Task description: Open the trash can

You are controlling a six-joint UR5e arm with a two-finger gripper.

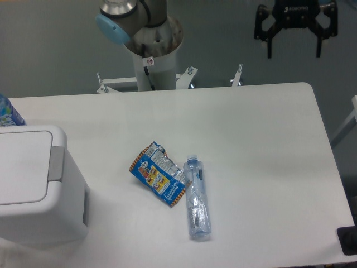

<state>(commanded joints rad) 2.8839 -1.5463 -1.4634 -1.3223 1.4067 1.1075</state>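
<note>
The trash can (33,190) is a large boxy white bin at the table's front left corner. Its flat lid lies shut, and a grey push tab (55,164) sits on the lid's right edge. My gripper (295,50) hangs high at the upper right, above the table's far right corner and far from the bin. Its black fingers point down and stand open with nothing between them.
A crumpled blue and orange snack bag (158,173) lies mid-table, touching an empty clear plastic bottle (197,199) on its right. The arm's white base (152,53) stands behind the table's far edge. A blue-labelled object (6,111) peeks in at the left edge.
</note>
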